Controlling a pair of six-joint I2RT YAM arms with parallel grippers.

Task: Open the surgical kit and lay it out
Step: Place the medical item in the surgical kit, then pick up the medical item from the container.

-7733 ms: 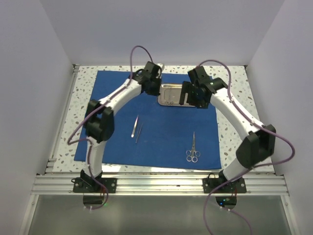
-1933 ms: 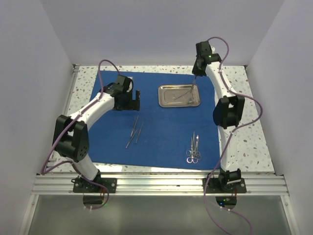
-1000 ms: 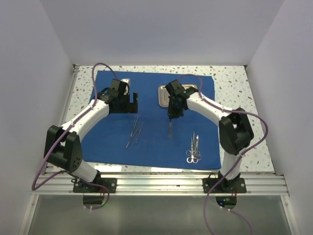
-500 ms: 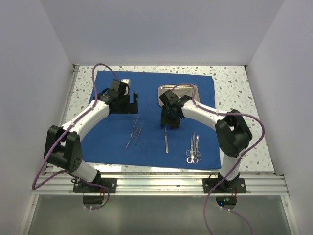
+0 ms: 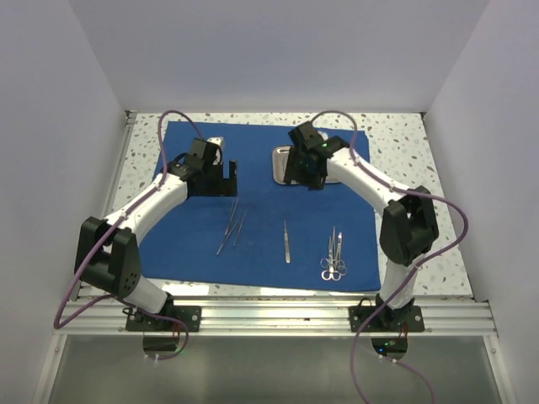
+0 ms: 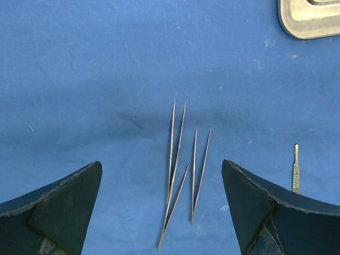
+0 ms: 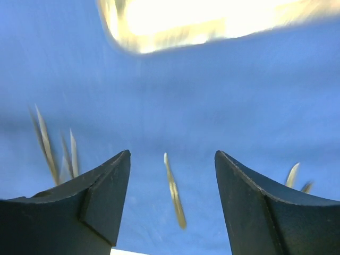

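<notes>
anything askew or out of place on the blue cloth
Nothing stands out. The blue cloth lies flat, the tray sits at its far side, and tweezers, slim handle and ring-handled instruments lie roughly parallel.

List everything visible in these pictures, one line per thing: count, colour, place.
cloth wrap: one, royal blue, spread on table
table: one, speckled white, under cloth
steel tray: one, shiny silver, far centre of cloth
tweezers: three, silver, left of centre
slim straight instrument: one, silver, centre
ring-handled instruments: apparently two, silver, near right
arms: two, white and black
left tool: black, open, above tweezers
right tool: black, open, empty, near tray
</notes>
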